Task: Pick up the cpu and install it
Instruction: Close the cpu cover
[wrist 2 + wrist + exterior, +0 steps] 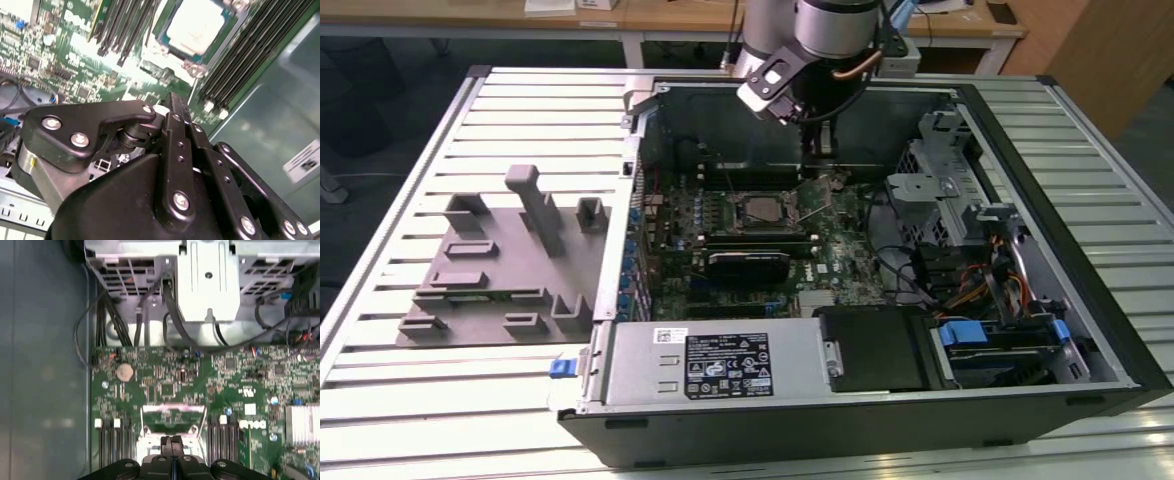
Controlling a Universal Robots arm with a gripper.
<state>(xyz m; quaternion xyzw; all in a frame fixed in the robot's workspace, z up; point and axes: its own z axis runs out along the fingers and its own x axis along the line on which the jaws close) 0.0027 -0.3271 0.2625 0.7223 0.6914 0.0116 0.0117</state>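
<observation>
The cpu [758, 208] is a silvery square lying flat in the black socket on the green motherboard [720, 250], inside the open computer case. It also appears in the second wrist view as a pale metal plate [197, 27] between the memory slots. The socket's metal frame [810, 196] stands tilted up on the exterior view's right of the chip; in the first wrist view this frame [172, 412] lies just beyond my fingertips. My gripper [823, 176] hangs above that frame, its black fingers [171, 444] pressed together and shut, with nothing visible between them. My gripper [172, 102] is apart from the chip.
Grey plastic blocks [507, 260] sit on the slatted table on the exterior view's left. Case walls [634, 180] surround the board. A power supply [720, 365] is at the front, a metal drive cage [947, 190] with cables on the exterior view's right, and a finned heatsink [302, 422] lies on the board.
</observation>
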